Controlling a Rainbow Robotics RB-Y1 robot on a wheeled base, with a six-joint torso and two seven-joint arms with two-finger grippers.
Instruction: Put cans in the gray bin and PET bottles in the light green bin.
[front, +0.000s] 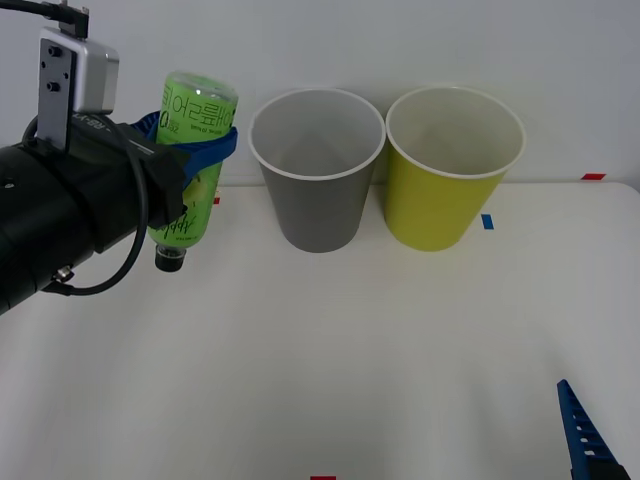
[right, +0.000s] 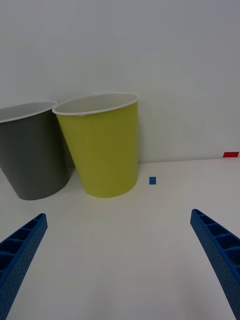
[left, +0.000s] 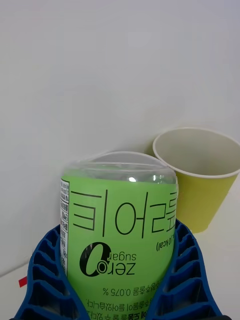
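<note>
My left gripper (front: 195, 150) is shut on the PET bottle (front: 192, 160), a clear bottle with a bright green label, held upside down in the air with its black cap pointing at the table, left of the bins. Close up in the left wrist view, the bottle (left: 120, 225) sits between the blue fingers (left: 45, 270). The gray bin (front: 318, 170) stands upright at the back centre, and the light green bin (front: 450, 170) stands just right of it. My right gripper (right: 117, 250) is open low at the front right, facing the light green bin (right: 102, 145) and gray bin (right: 32, 150).
Small blue (front: 487, 221) and red (front: 593, 177) tape marks lie on the white table near the back wall. Open table surface stretches in front of both bins.
</note>
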